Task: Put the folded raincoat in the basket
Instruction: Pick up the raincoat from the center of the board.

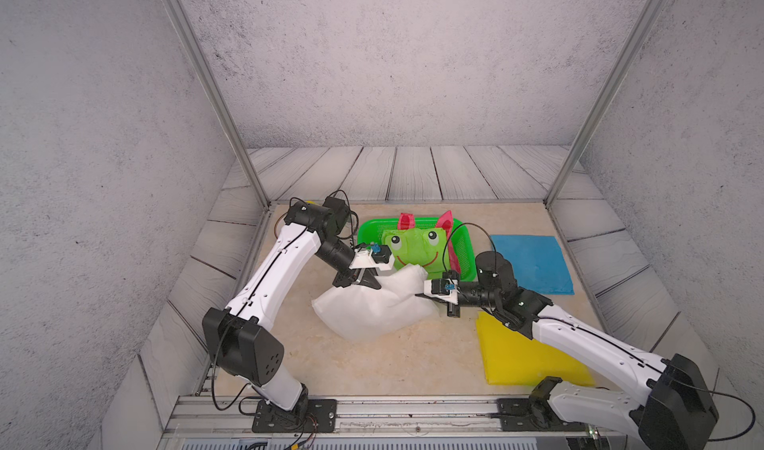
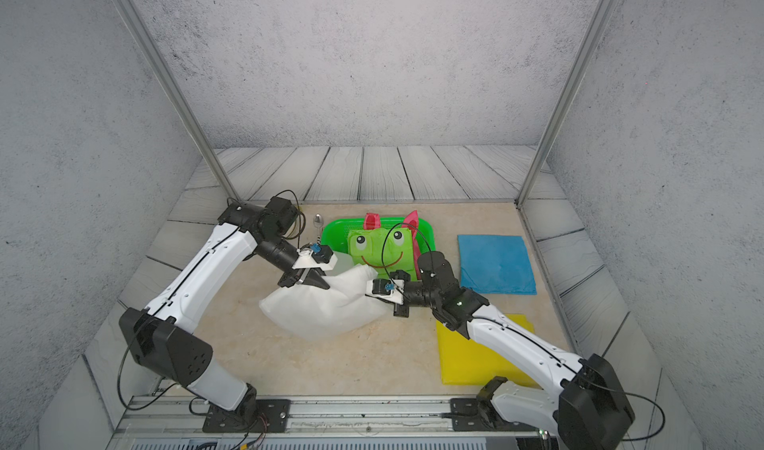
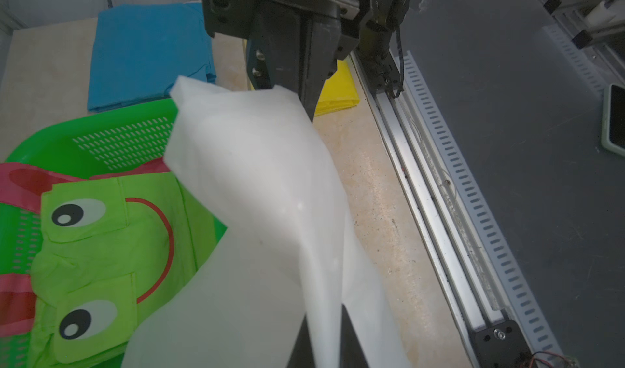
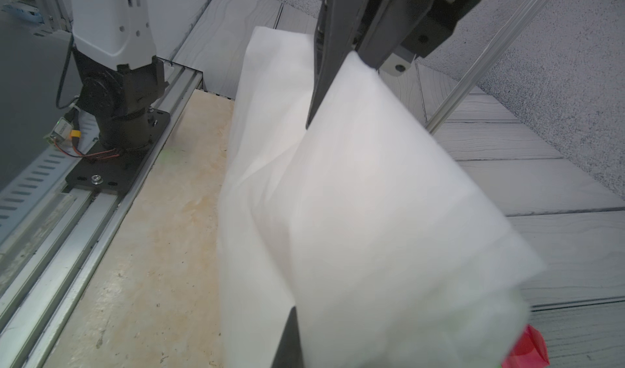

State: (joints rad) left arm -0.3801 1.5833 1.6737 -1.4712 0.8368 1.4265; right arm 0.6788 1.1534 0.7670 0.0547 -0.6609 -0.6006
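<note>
Left wrist view is showing the white raincoat [image 3: 263, 187] as a soft, thin, milky sheet sagging in loose folds. My left gripper [image 1: 371, 283] is pinching it near the middle of its far edge and my right gripper [image 1: 422, 295] is pinching its right end, both clamped tight on it. It is hanging from them just in front of the green basket [image 1: 366, 229], its long axis running left to right, its raised far corner pointing toward the basket and overlapping the near rim. The basket's plastic walls are showing rows of small slots, and a green frog-faced raincoat [image 1: 414, 248] is lying inside. A blue cloth [image 1: 531, 264] and a yellow cloth [image 1: 516, 359] are lying flat to the right on the beige table [image 1: 372, 365].
</note>
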